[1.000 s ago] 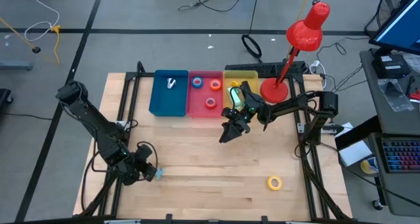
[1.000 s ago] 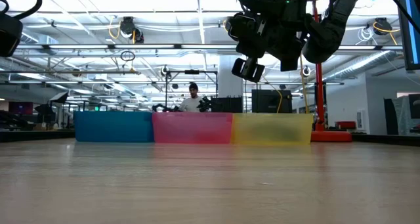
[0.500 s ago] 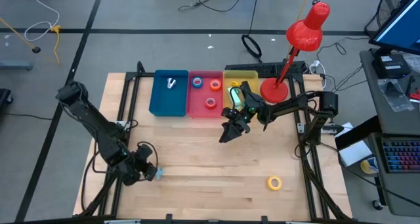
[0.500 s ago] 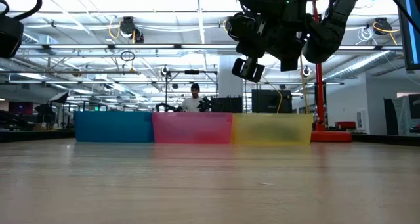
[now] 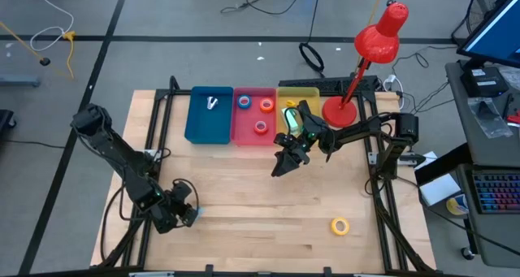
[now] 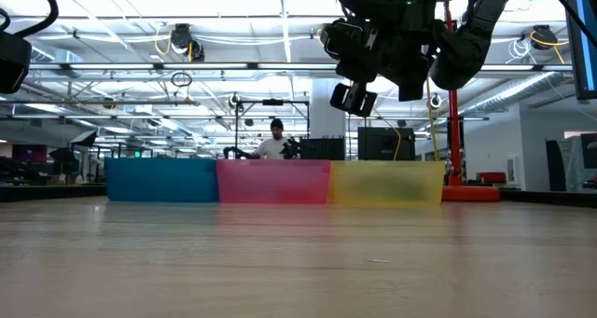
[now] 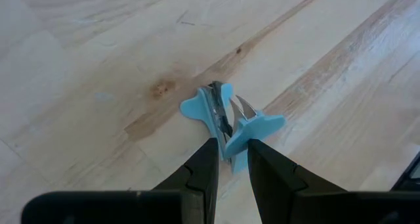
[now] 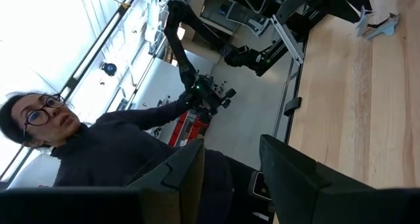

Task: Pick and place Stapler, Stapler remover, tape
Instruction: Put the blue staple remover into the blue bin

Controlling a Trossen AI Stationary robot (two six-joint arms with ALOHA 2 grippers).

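Wooden worktop [image 5: 260, 192]: left claw [image 7: 230, 155] at lower left, part open just above blue stapler remover [image 7: 231, 119]. Right claw [image 5: 280, 165] hangs mid-frame, fingers apart, empty. Yellow tape [image 5: 340, 225] lies lower right; three rolls in pink bin [image 5: 240, 134].

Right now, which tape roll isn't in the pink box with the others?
The yellow tape roll. It lies alone on the bare wooden table, while the blue, orange and red rolls sit inside the pink bin.
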